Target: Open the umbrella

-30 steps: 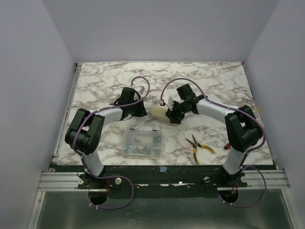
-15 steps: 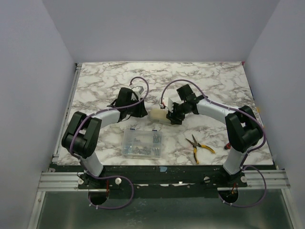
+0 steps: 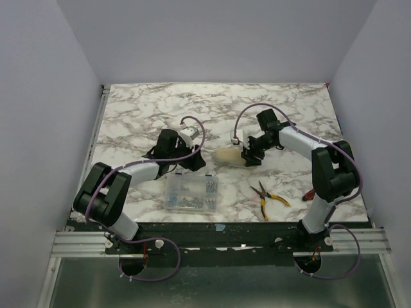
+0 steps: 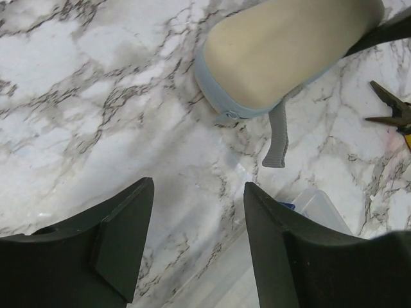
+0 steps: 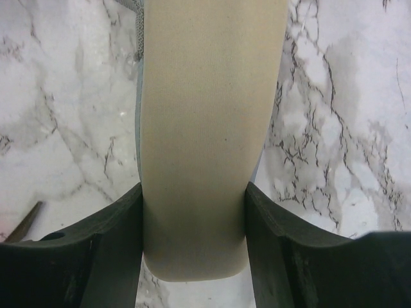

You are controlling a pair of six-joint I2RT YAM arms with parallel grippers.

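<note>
While your right gripper (image 5: 192,199) clamps the sleeved umbrella (image 3: 229,157) on the desk (image 3: 128,109) to steady it, your left gripper (image 4: 198,192) stands parted and empty near its strapped end, probably ready to strip the sleeve (image 4: 282,51).

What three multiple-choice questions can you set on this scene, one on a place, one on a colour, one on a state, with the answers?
1. Where does the screw box lie?
A) on the near side of the umbrella
B) at the table's far edge
C) at the table's right edge

2. What colour are the handles of the pliers?
A) red
B) yellow
C) blue

3. What does the left gripper hold?
A) the umbrella
B) the pliers
C) nothing

Answers:
1. A, the top view shows it nearer than the umbrella.
2. B, the handles show yellow.
3. C, its jaws stand apart and empty, while the right gripper clamps the umbrella.
</note>
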